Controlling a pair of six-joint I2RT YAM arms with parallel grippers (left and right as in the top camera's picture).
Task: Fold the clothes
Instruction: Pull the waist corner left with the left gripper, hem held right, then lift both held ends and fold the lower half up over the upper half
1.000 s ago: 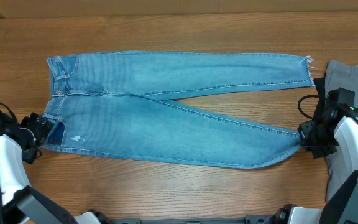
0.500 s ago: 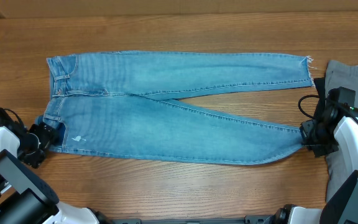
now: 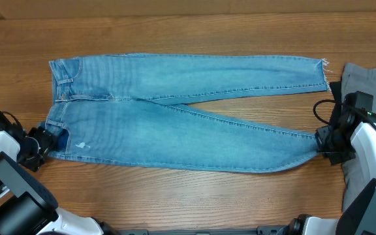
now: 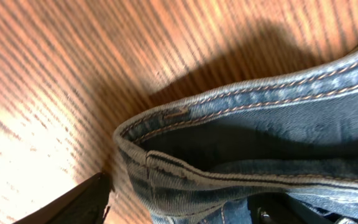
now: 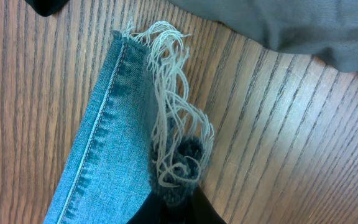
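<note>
Two grips here: my right jaws pinch the near leg's frayed hem (image 5: 173,155), my left jaws stand spread around the waistband (image 4: 241,168) corner, not closed. Jeans (image 3: 175,124) lie flat across the tabletop (image 3: 188,32). Lifting now, the waist may slip free and skew the fold over the far leg (image 3: 240,72).

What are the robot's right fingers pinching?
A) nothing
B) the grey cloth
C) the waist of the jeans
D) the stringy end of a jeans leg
D: the right fingers are shut on the frayed hem of one leg of the jeans.
</note>
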